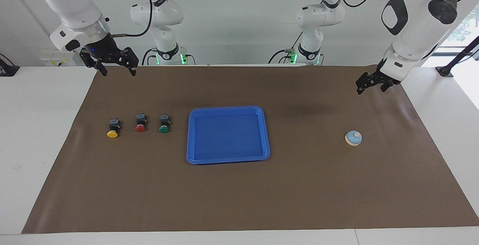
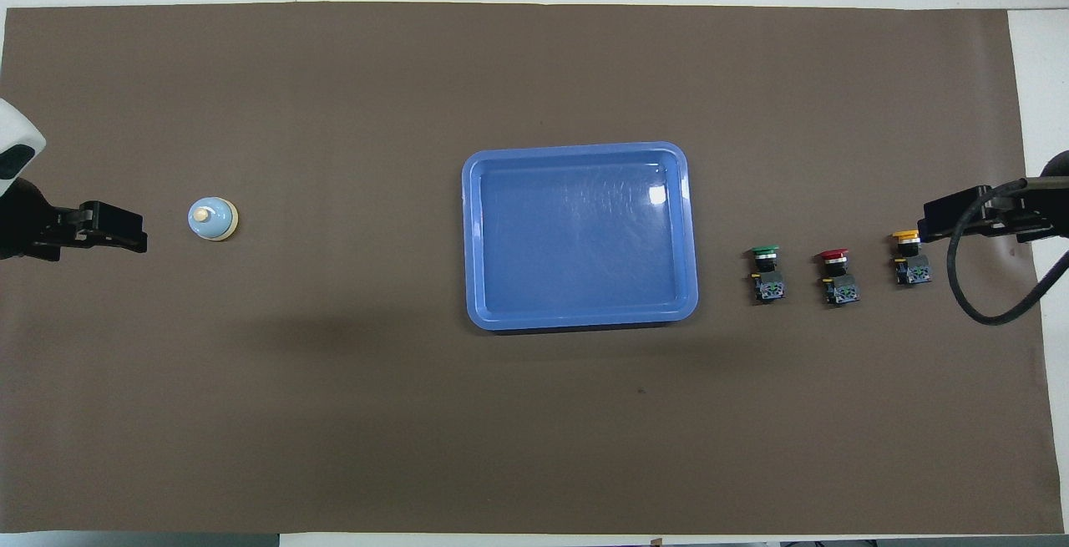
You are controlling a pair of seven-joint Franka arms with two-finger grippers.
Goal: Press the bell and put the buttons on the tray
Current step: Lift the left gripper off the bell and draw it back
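The small light-blue dome bell (image 1: 353,138) is seen on the brown mat, at 3 o'clock from the bright blue plastic tray (image 1: 228,158) in the facing view. The left gripper (image 1: 371,83) is raised above the mat, fingers spread (nothing held). The right gripper (image 1: 115,67) is parked, released, at 11 o'clock from the three mushroom-capped buttons (image 1: 140,122).

White wall (image 1: 239,20), brown-matted table (image 1: 239,200).

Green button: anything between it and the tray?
Nothing visible. The green button lies beside the tray with only bare brown mat between them. The red button and yellow button lie toward the right arm's end.
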